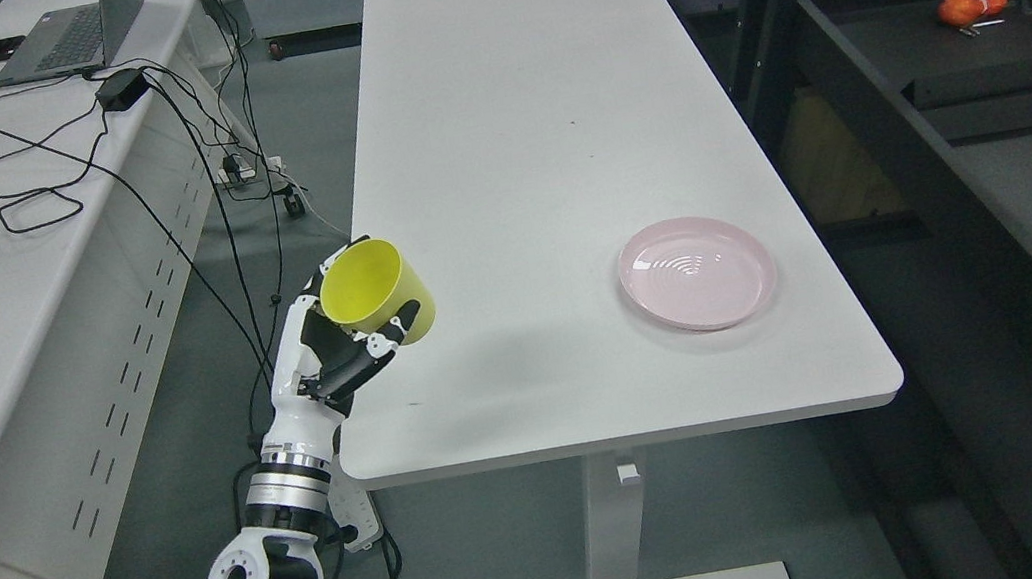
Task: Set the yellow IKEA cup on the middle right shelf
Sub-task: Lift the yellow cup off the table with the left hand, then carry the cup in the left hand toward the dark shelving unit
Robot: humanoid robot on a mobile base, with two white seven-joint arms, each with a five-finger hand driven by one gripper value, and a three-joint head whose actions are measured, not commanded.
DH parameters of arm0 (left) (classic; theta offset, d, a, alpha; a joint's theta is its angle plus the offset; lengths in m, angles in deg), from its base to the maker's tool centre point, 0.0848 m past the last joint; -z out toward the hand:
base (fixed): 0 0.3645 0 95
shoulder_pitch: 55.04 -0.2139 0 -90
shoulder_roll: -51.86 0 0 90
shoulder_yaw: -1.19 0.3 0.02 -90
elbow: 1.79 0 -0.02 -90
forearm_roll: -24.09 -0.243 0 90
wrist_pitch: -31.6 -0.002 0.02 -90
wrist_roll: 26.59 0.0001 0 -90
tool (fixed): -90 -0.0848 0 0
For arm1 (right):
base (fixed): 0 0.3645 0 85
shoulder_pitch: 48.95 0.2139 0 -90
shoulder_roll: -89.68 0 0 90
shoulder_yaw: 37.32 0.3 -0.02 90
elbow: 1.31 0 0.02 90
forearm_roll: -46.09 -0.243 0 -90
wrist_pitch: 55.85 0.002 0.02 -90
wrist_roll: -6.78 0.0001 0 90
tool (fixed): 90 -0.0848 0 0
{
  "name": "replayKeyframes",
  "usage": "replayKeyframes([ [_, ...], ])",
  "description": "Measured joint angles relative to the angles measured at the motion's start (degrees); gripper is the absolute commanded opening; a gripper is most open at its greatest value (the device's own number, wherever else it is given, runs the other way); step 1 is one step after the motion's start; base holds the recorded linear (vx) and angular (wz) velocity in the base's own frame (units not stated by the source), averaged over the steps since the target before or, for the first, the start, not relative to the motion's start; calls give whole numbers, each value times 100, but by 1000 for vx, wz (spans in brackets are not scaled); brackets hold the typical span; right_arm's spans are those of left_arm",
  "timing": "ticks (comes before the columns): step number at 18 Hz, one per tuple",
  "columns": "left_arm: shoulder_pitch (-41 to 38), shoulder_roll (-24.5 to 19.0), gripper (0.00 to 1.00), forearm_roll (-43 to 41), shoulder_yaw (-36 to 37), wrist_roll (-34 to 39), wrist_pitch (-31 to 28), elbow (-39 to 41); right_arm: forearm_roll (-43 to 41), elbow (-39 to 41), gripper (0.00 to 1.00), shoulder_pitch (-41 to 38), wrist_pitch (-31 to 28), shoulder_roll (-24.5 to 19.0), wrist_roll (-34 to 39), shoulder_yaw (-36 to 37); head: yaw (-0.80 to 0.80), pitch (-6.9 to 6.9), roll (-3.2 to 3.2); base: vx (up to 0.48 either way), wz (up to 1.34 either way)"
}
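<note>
**Cup aloft, shelf well apart**

Worktop (553, 123) wide and white, dark shelf (1017, 189) far to the right. Pink plate (697, 272) between. Risk: tilted yellow cup (375, 294) slipping during the long carry. Held off the worktop's left edge, left robot hand (343, 349) curled beneath and around it.

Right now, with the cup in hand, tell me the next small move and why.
Probably back away from the white table with the yellow cup held, turning right toward the shelf. The left hand grips it tilted at the table's left edge, while the dark shelf unit stands on the far right.
</note>
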Motion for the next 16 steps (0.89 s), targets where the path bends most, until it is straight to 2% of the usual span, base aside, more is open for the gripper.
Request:
replayKeyframes([
  [7, -294, 0, 0, 23, -88, 0, -13, 437, 0, 0, 99, 0, 0, 0, 0, 0, 0, 0, 0, -246, -119],
  [16, -427, 0, 0, 31, -143, 12, 126, 714, 0, 0, 99, -1, 0, 0, 0, 0, 0, 0, 0, -350, -370],
])
